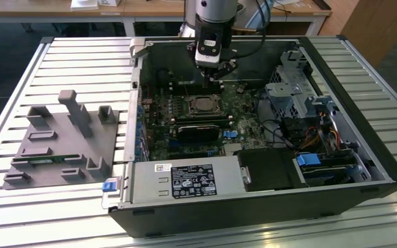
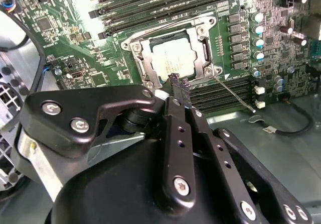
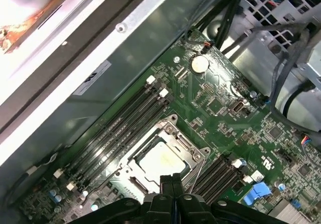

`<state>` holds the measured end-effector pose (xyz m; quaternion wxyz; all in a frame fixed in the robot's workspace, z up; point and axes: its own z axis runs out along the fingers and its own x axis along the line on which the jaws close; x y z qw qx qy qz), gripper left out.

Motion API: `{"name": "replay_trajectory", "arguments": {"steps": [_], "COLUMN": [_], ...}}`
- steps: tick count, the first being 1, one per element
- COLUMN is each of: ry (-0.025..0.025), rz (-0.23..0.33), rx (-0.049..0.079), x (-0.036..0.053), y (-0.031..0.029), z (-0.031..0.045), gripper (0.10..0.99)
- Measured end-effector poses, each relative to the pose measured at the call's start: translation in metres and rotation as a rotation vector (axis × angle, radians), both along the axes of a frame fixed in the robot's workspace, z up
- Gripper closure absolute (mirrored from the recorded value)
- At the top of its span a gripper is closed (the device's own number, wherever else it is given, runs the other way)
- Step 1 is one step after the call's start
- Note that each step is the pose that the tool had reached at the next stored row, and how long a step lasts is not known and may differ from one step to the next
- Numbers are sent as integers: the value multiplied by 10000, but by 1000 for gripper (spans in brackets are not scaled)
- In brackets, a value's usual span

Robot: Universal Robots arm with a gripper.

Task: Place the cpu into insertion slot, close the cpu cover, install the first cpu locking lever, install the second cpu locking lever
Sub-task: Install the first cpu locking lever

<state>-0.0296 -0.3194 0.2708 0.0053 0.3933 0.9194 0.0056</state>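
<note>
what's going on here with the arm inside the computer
A robot arm's gripper hovers inside an open computer case, just above the cpu, with its fingers shut and holding nothing. The cpu is already seated on the board, and the cover looks folded down around it, its silvery face showing through the window. One thin lever sticks out from the cover's corner and does not appear to be latched.

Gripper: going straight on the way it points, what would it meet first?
Probably the top face of the cpu, inside the cover's window, judging by the second wrist view; depth is unclear.
</note>
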Motion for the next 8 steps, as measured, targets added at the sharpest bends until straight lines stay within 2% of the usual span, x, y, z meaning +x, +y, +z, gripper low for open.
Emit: {"name": "replay_trajectory", "arguments": {"steps": [8], "ry": [0], "rz": [594], "rx": [0], "x": [0], "y": [0], "z": [0], "gripper": [980]}}
